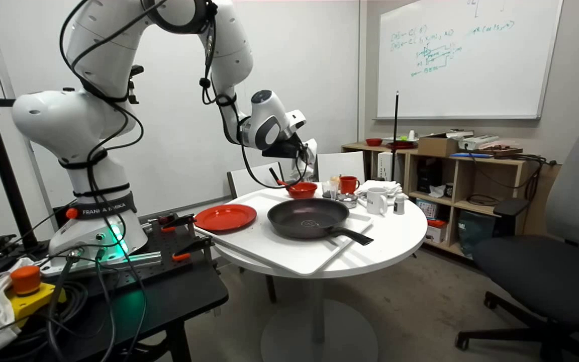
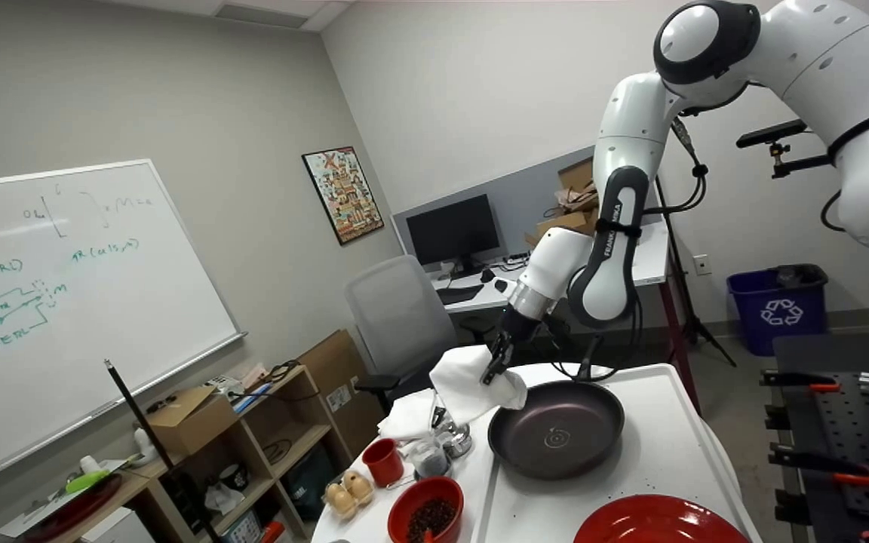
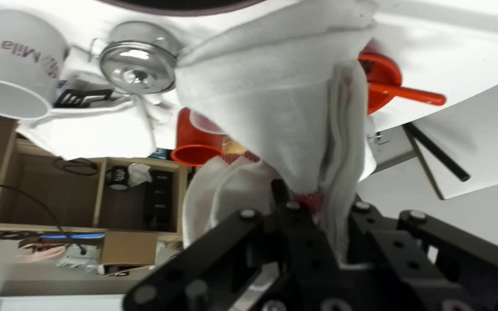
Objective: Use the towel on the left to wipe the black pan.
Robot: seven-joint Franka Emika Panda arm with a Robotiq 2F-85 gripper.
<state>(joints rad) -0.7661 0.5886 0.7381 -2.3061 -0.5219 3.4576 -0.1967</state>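
- So, the black two-finger claw [image 3: 322, 207] is clamped down on a soft white cloth towel [image 3: 266, 99], fabric bunched up between the fingers. Pretty obvious in the wrist view, where a reddish patch on the cloth shows right by the tips.
- Towel's up in the air over the round white table [image 1: 400, 241], hanging in loose folds off the end of the white robot arm [image 2: 634, 136].
- Its edge overlaps the rim of the round, shallow black frying pan [image 2: 555, 434] in an exterior view. Touching or just in front? Honestly can't say.
- Pan's sitting base down on a white rectangular tray [image 1: 269, 251], long straight handle poking out past the tray's edge.
- Same tray has a flat round red plate [image 1: 225, 217] on it, near the pan but apart from it.
- Just beside the tray, a red bowl [image 1: 303, 192] holds dark bits [image 2: 432, 519] and a red utensil [image 3: 413, 93].
- Also on the table: a red mug [image 2: 384, 463], a white mug with "Mila" on it [image 3: 24, 69], a shiny metal lidded pot [image 3: 138, 71], some light brown eggs [image 2: 348, 494] and a separate pile of folded white fabric [image 2: 408, 415].
- Background's got a whiteboard [image 1: 470, 90] with green scribbles plus a blue recycling bin [image 2: 778, 320].
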